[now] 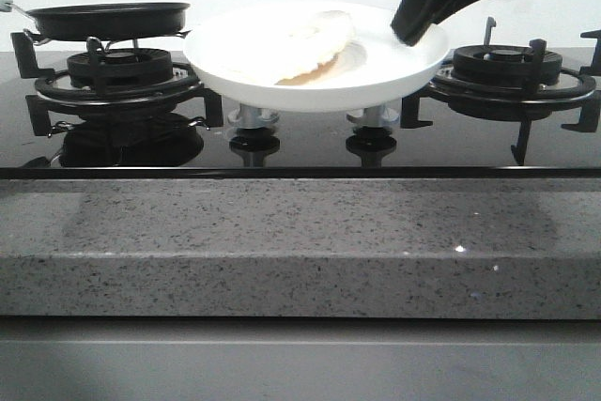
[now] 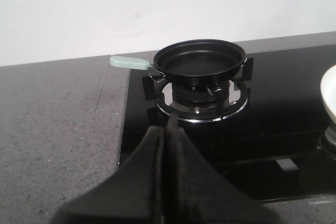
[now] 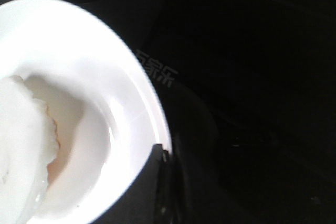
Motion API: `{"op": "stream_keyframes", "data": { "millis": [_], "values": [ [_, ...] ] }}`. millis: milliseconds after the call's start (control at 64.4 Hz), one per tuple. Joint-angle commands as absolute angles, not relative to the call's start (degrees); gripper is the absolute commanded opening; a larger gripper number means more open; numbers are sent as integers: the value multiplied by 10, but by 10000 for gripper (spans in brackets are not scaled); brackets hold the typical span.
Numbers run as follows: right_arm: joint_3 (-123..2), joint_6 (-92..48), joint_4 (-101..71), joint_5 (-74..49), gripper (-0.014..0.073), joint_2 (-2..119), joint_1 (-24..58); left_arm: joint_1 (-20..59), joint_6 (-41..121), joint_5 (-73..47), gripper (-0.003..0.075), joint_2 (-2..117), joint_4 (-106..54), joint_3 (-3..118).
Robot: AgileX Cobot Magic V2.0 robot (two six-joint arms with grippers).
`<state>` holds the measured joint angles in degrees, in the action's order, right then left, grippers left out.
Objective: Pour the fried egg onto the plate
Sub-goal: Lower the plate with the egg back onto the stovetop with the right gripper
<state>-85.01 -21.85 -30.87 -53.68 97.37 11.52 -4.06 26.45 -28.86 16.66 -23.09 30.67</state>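
Both grippers read closed: right gripper [image 1: 413, 37] apparently pinches the plate [image 1: 376, 82] rim, fried egg [image 1: 300, 44] inside; left gripper [image 2: 167, 129], empty, faces the frying pan [image 2: 199, 59].

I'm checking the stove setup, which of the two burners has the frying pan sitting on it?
The left burner, on the robot's left side, carries the black frying pan. The right burner is bare, with nothing on its grate.

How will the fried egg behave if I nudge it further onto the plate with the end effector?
Probably floppy: the fried egg already lies folded, one edge curled up, so a push would likely crumple it rather than move it whole. It may also slide easily, since the plate looks glossy. The plate is held in the air by the right gripper, so it might shift too.
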Motion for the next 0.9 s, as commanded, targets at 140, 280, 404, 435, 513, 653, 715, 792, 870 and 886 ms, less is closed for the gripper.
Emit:
{"op": "stream_keyframes", "data": {
  "millis": [140, 280, 404, 435, 513, 653, 715, 792, 870, 886],
  "values": [
    [-864, -220, -338, -519, -67, 942, 113, -37, 260, -240, -20, 119, -239, 293],
    [-864, -220, -338, -519, -67, 942, 113, -37, 260, -240, -20, 119, -240, 293],
    [-864, -220, -338, -519, -67, 942, 113, -37, 260, -240, -20, 119, -240, 293],
    [-864, -220, -338, -519, -67, 942, 113, -37, 260, -240, -20, 119, -240, 293],
    [-864, -220, -338, -519, -67, 942, 113, -37, 260, -240, -20, 119, -240, 293],
    [-864, -220, -341, -519, -67, 942, 113, -37, 260, -240, -20, 119, -240, 293],
    [-866, -219, -352, -519, -67, 942, 113, -37, 260, -240, -20, 119, -240, 293],
    [-877, -210, -364, -516, -66, 946, 110, -37, 260, -240, -20, 119, -240, 293],
    [-904, -188, -367, -514, -66, 954, 105, -37, 260, -240, -20, 119, -240, 293],
    [-911, -184, -367, -514, -66, 957, 104, -37, 260, -240, -20, 119, -240, 293]
  ]
}}
